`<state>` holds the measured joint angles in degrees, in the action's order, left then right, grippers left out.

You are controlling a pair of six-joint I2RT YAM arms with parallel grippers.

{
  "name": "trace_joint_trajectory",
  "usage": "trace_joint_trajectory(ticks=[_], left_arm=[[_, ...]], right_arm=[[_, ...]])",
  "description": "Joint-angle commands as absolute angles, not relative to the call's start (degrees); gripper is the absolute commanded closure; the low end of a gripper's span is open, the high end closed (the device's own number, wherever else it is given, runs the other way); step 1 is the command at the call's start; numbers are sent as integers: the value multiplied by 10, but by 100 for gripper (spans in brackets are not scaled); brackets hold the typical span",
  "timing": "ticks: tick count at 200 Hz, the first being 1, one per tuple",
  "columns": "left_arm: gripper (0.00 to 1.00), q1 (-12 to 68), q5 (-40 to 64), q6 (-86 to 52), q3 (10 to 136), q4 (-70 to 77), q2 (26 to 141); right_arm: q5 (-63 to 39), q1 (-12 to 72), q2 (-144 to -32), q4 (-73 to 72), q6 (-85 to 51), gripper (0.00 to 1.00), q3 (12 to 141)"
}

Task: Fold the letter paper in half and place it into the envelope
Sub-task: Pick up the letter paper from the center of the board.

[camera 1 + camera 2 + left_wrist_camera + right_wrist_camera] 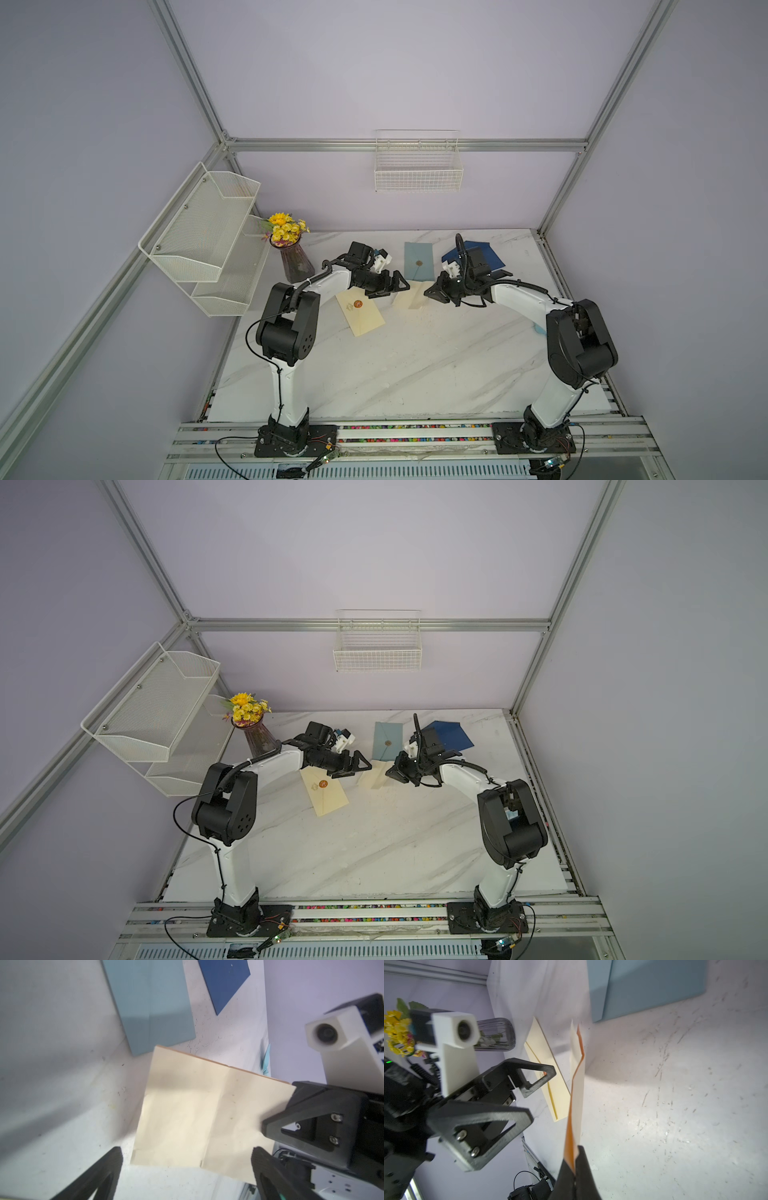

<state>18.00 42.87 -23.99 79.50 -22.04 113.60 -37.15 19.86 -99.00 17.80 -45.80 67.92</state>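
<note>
Noted right pincer clamped on folded letter paper, held over bench, mid-far. Orange back plain from right wrist, hidden in top views. Found left pincer wide beside it, envelope lying left.

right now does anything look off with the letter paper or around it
The letter paper is pinched at one edge by the shut right gripper and kinked, its layers splayed, not flat. The open left gripper is apart from it. A light blue scrap lies at the table edge.
</note>
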Motion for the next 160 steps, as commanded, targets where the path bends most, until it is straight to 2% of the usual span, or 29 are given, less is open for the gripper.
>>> trace_joint_trajectory(ticks=[1, 34, 95, 160], left_arm=[[0, 168, 491, -275, 767, -131, 1121], [0, 164, 541, -313, 749, -63, 1134], [0, 164, 592, -457, 681, 174, 1114], [1, 165, 598, -466, 645, 185, 1084]], right_arm=[[-423, 195, -947, 165, -452, 100, 667], [-453, 195, -919, 134, -463, 100, 647], [-449, 195, -944, 141, -448, 100, 646], [-441, 195, -1000, 139, -450, 100, 692]])
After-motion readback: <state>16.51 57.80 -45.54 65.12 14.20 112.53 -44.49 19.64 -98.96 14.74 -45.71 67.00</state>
